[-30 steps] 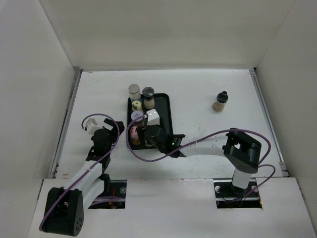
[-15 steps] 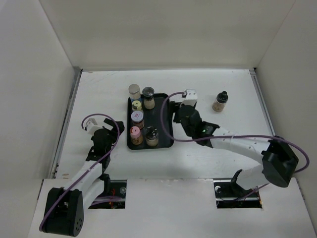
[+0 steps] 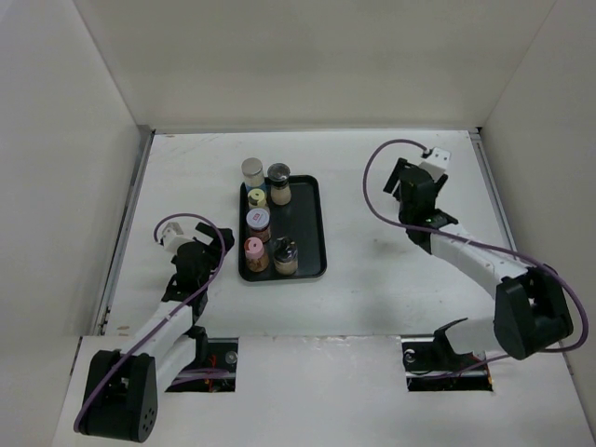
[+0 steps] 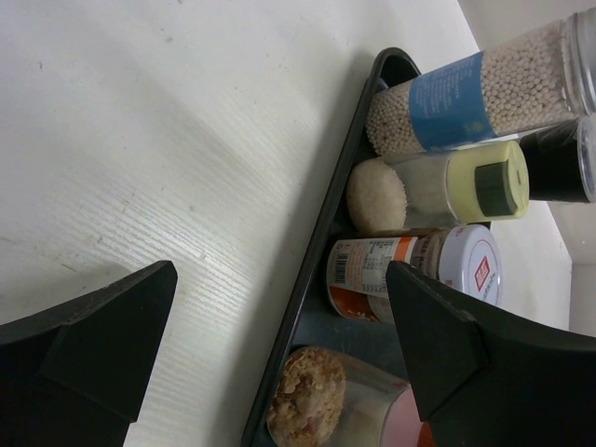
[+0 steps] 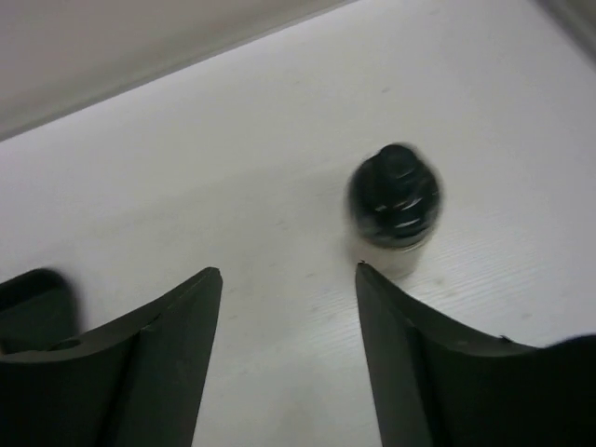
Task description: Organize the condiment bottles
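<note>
Counter: white counter with a faint wood grain that shows in both wrist views; a few small dark specks close up.
Room: plain white walls close the back, left and right; a narrow grey strip runs along each side edge of the counter.
Near edge: a white panel with two dark cut-outs, one by each arm base.
Tray: black rectangular plastic tray, left of centre, long side running front to back.
Jars at tray, far end: clear jar of white beads with a blue label at the far left corner; dark-lidded jar just beside it on the right.
Jars at tray, left column: yellow-lidded jar, then white-and-purple-lidded jar, then pink-lidded jar nearest the arms.
Jars at tray, near end: grey-and-black-topped jar, right of the pink one.
Stray jar: small black-capped jar upright on the bare counter at far right, well apart from the tray; blurred, and hidden under the wrist in the top view.
Left claw: fingers spread wide, nothing between them, low beside the tray's left rim.
Right claw: fingers apart, gap empty; the black-capped jar stands just beyond the right fingertip, not gripped.
Cables: purple cable loops off each wrist.
</note>
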